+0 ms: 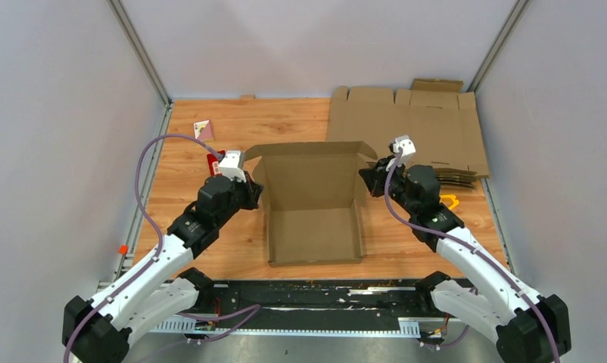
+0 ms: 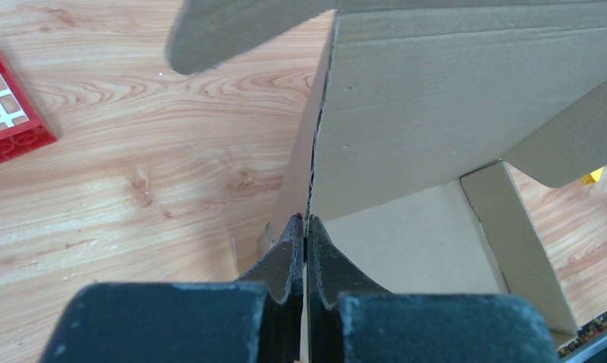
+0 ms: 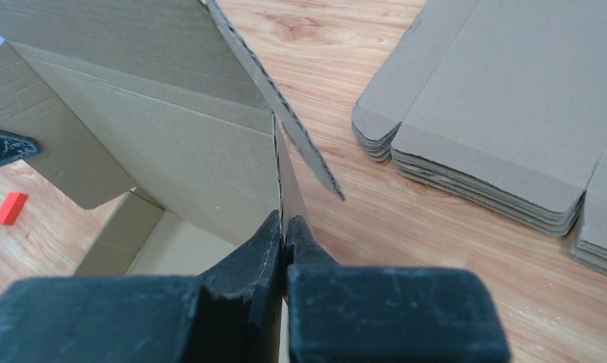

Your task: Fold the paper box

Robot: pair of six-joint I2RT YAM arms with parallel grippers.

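The paper box (image 1: pixel 313 203) is a plain brown cardboard mailer, half formed, in the middle of the table with its back panel and side walls raised. My left gripper (image 1: pixel 253 193) is shut on the box's left wall; in the left wrist view the thin wall edge (image 2: pixel 309 204) runs straight between the pinched fingertips of the gripper (image 2: pixel 306 221). My right gripper (image 1: pixel 370 180) is shut on the right wall, whose edge (image 3: pixel 279 174) stands between the closed tips of that gripper (image 3: pixel 284 221). A loose flap (image 3: pixel 285 113) slants out over the right wall.
A pile of flat brown cardboard sheets (image 1: pixel 406 128) lies at the back right, its layered edges (image 3: pixel 467 178) close to my right gripper. A small red box (image 2: pixel 5 113) sits left of the paper box. A small card (image 1: pixel 202 129) lies at the back left, something yellow (image 1: pixel 449 201) behind the right arm.
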